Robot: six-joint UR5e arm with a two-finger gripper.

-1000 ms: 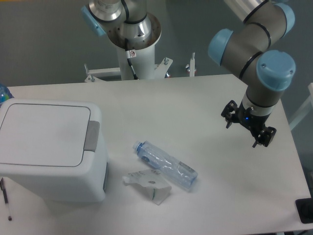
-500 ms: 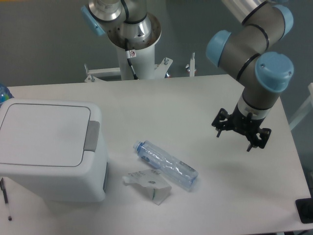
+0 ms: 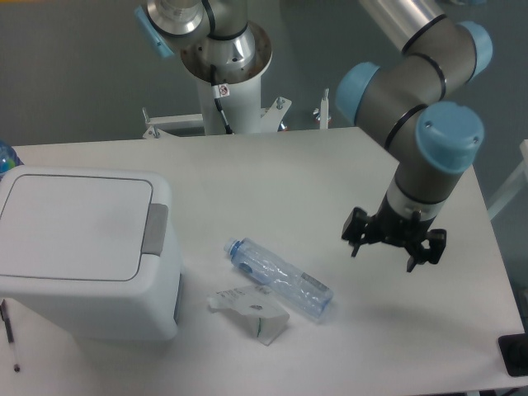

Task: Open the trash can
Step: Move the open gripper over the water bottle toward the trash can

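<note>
— What carries it all?
— A white table (image 3: pixel 272 165) filling most of the frame, its far edge running along the upper part.

— And what lies on it?
— At the left, the trash can (image 3: pixel 87 252), lid shut flat, with a grey tab on the rim's right side. Near the lower middle, a clear plastic bottle (image 3: pixel 280 278) lying on its side, cap toward the upper left. Just below it, touching or nearly so, a crumpled white carton (image 3: pixel 252 309).
</note>
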